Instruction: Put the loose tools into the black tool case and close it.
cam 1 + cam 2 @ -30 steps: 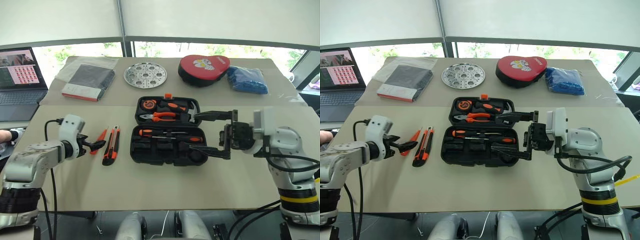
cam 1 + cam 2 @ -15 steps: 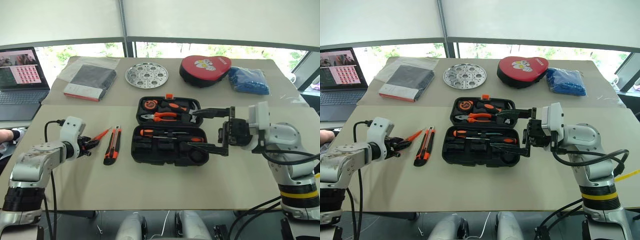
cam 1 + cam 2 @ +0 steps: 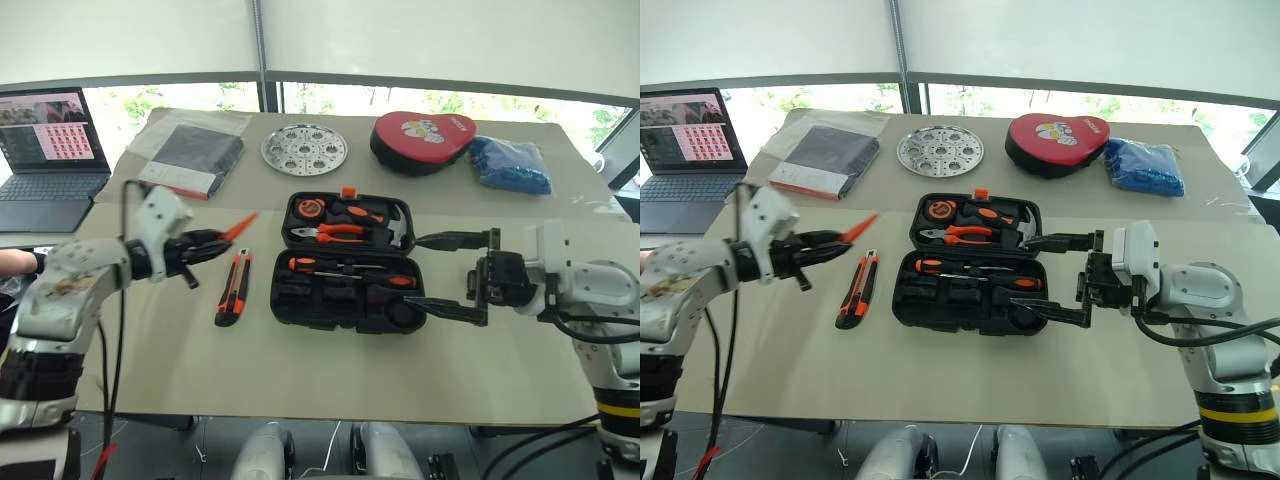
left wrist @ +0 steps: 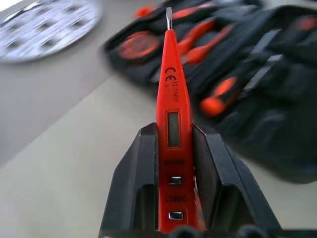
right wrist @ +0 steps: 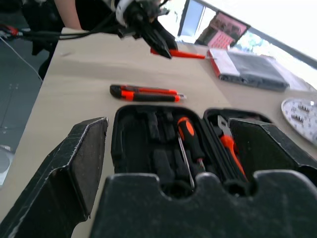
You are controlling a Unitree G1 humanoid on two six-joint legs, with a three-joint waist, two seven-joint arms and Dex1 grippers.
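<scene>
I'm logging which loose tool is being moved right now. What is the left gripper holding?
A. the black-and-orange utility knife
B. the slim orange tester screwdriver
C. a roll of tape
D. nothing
B: the left gripper is shut on the slim orange tester screwdriver, lifted clear of the table, while the utility knife lies on the table beside the black tool case.

Place: it looked like a test room or lab by big windows.
Table (image 3: 330,370): a long plain one, set with many odd things in rows.
Laptop (image 3: 45,150): it sat open at the side, showing small pictures.
Windows (image 3: 450,100): green trees showed outside.
Blinds (image 3: 450,40): white, pulled down.
</scene>
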